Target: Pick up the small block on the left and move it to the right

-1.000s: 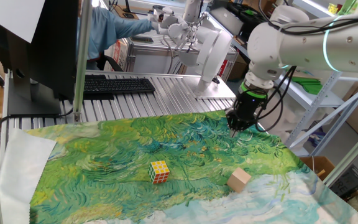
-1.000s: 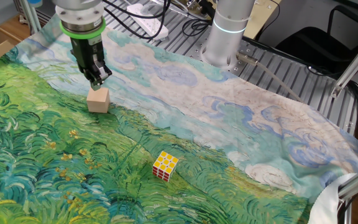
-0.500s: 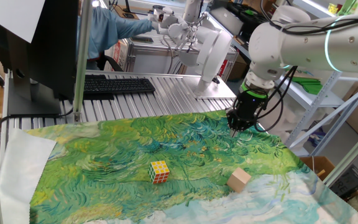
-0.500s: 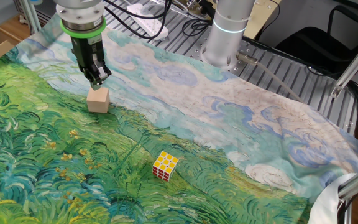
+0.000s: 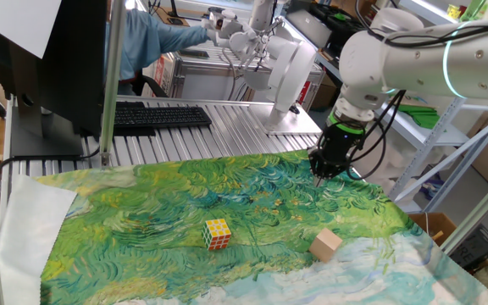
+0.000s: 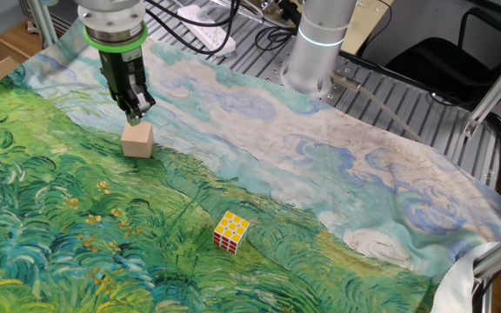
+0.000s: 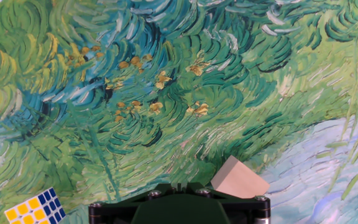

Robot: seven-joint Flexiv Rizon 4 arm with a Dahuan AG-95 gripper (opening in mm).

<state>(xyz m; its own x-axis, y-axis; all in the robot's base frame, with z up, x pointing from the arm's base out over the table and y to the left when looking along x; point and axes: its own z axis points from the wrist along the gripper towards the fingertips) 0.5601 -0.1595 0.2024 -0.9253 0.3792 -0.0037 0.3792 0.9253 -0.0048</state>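
Note:
The small block, a plain tan wooden cube [image 5: 326, 244], lies on the painted cloth and also shows in the other fixed view [image 6: 137, 139] and at the bottom of the hand view [image 7: 240, 179]. My gripper [image 5: 322, 171] hangs above the cloth, beyond the block and apart from it; in the other fixed view [image 6: 134, 106] its tips sit just over the block's far side. The fingers look closed together with nothing between them. The hand view shows only the gripper body, not the fingertips.
A yellow-and-white puzzle cube [image 5: 217, 234] lies on the cloth away from the block, also in the other fixed view [image 6: 231, 231] and the hand view [image 7: 35, 208]. A keyboard [image 5: 155, 116] and a monitor stand behind the cloth. The arm's base [image 6: 318, 43] stands at the cloth's edge.

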